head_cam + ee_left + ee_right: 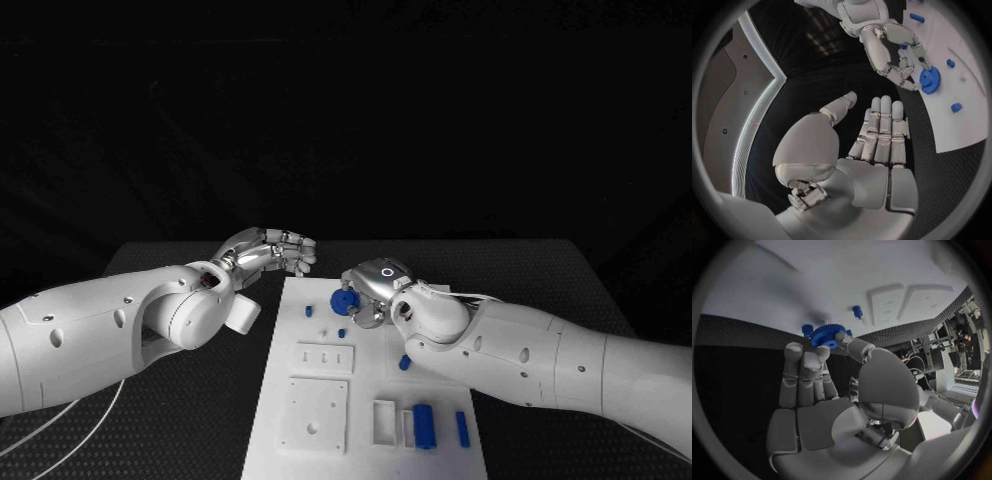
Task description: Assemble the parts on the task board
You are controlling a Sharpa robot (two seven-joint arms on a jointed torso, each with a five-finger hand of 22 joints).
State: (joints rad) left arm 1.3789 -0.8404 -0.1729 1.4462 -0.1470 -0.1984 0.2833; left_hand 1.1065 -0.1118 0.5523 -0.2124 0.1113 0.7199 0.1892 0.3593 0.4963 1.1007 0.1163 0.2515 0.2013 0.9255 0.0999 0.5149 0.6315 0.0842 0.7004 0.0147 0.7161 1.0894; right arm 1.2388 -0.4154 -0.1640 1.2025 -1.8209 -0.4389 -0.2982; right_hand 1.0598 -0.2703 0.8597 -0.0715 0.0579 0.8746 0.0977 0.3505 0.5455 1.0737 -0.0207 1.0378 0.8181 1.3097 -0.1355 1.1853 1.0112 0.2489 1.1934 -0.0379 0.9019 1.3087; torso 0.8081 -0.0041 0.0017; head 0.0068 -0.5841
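The right hand (378,292) pinched a blue gear (343,301) between thumb and fingertips, holding it over the far end of the white task board (296,440), while the left hand (270,250) hovered just off the board's far left corner with its fingers together and slightly curled, holding nothing. The likeliest failure from here was the gear slipping or tilting in that light fingertip pinch as it was lowered, so that it would sit crooked or drop onto the desk (173,400); I could not tell whether it was lined up over any peg. The head view laid out the rest of the board: small blue pegs (310,311) near the gear and longer blue pieces (424,427) at the near end. The right wrist view showed the gear's teeth and the thumb's contact plainly, and the left wrist view showed the left palm bare.
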